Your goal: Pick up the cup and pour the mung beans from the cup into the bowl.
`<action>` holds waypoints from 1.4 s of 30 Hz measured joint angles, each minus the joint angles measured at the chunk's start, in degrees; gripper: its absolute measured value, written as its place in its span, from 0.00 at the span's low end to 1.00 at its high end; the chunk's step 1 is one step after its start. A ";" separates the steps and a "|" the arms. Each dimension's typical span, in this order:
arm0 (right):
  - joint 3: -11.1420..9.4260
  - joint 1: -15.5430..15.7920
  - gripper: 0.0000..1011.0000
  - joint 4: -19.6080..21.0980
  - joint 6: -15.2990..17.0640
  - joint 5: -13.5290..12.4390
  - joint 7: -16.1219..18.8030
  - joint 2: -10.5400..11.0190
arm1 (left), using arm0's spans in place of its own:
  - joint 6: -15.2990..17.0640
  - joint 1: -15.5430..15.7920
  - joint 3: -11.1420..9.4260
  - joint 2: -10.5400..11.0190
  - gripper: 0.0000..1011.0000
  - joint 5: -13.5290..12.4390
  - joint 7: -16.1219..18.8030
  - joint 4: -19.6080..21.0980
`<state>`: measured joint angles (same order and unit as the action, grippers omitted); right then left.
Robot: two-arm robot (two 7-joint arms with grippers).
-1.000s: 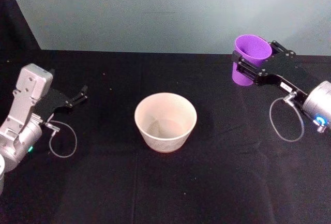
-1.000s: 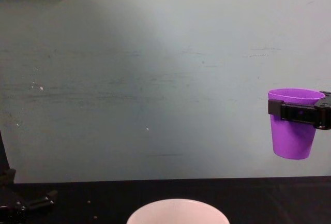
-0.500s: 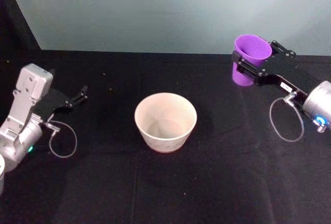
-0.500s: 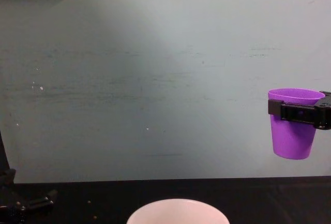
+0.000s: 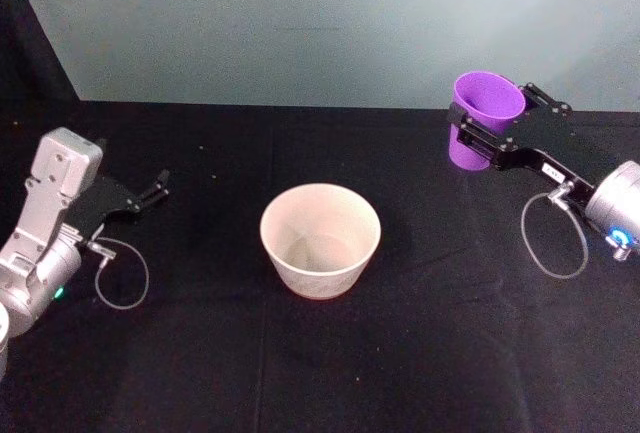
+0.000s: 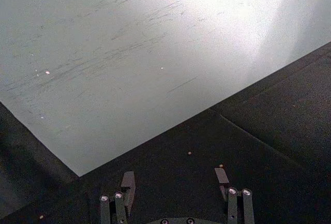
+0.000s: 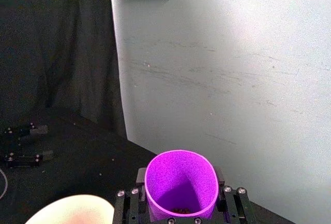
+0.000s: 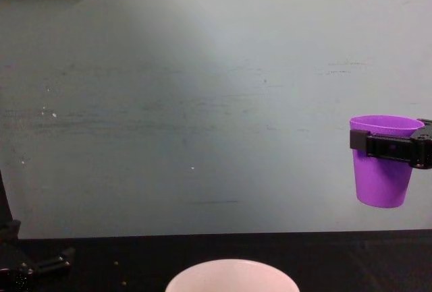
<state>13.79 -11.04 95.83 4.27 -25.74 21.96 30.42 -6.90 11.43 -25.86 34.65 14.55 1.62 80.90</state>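
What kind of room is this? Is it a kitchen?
Probably a robot test lab, not a kitchen: a black-draped table, a bare pale wall, the right gripper holding a purple cup in the air, and the left gripper parked open.

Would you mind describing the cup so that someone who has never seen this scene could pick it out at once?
Start at the black-draped table and look to the robot's right side, near the pale back wall. There the right gripper holds a small cup upright, above the cloth. It is bright purple and narrow, unlike the wide pinkish-white bowl at the table's centre.
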 joint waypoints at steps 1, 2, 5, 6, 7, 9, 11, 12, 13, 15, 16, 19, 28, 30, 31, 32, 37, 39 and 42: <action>0.00 0.00 0.73 0.00 0.00 0.00 0.00 0.00 | 0.00 0.00 0.00 0.00 0.99 0.00 0.00 0.00; 0.00 0.00 0.73 0.00 0.00 0.00 0.00 0.00 | 0.00 0.00 0.00 0.00 0.99 0.00 0.00 0.00; 0.00 0.00 0.73 0.00 0.00 0.00 0.01 0.00 | 0.00 0.00 0.00 0.00 0.99 0.00 0.00 0.00; 0.00 0.00 0.73 0.00 0.00 0.00 0.01 0.00 | 0.00 0.00 0.00 0.00 0.99 0.00 0.00 0.00; 0.00 0.00 0.73 0.00 0.00 0.00 0.01 0.00 | 0.00 0.00 0.00 0.00 0.99 0.00 0.00 0.00; 0.00 0.00 0.73 0.00 0.00 0.00 0.01 0.00 | 0.00 0.00 0.00 0.00 0.99 0.00 0.00 0.00; 0.00 0.00 0.73 0.00 0.00 0.00 0.01 0.00 | 0.00 0.00 0.00 0.00 0.99 0.00 0.00 0.00; 0.00 0.00 0.73 0.00 0.00 0.00 0.01 0.00 | 0.00 0.00 0.00 0.00 0.99 0.00 0.00 0.00; 0.00 0.00 0.73 0.00 0.00 0.00 0.01 0.00 | 0.00 0.00 0.00 0.00 0.99 0.00 0.00 0.00; 0.00 0.00 0.73 0.00 0.00 0.00 0.01 0.00 | 0.00 0.00 0.00 0.00 0.99 0.00 0.00 0.00; 0.00 0.00 0.73 0.00 0.00 0.00 0.01 0.00 | 0.00 0.00 0.00 0.00 0.99 0.00 0.00 0.00; 0.00 0.00 0.73 0.00 0.00 0.00 0.00 0.00 | 0.00 0.00 0.00 0.00 0.99 0.00 0.00 0.00; 0.00 0.00 0.73 0.00 0.00 0.00 0.00 0.00 | 0.00 0.00 0.00 0.00 0.99 0.00 0.00 0.00; 0.00 0.00 0.73 0.00 0.00 0.00 0.00 0.00 | 0.00 0.00 0.00 0.00 0.99 0.00 0.00 0.00; 0.00 0.00 0.73 0.00 0.00 0.00 0.00 0.00 | 0.00 0.00 0.00 0.00 0.99 0.00 0.01 0.00; 0.00 0.00 0.73 0.00 0.00 0.00 0.00 0.00 | 0.00 0.00 0.00 0.00 0.99 0.00 0.00 0.00; 0.00 0.00 0.73 0.00 0.00 0.00 0.01 0.00 | 0.00 0.01 0.00 0.00 0.99 0.00 0.00 0.00; 0.00 0.00 0.73 0.00 0.00 0.00 0.01 0.00 | 0.00 0.00 0.00 0.00 0.99 0.00 0.00 0.00; 0.00 0.00 0.73 0.00 0.00 0.00 0.01 0.00 | 0.00 0.00 0.00 0.00 0.99 0.00 0.00 0.00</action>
<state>13.79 -11.04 95.83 4.27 -25.74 21.97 30.43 -6.90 11.43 -25.86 34.65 14.55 1.62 80.90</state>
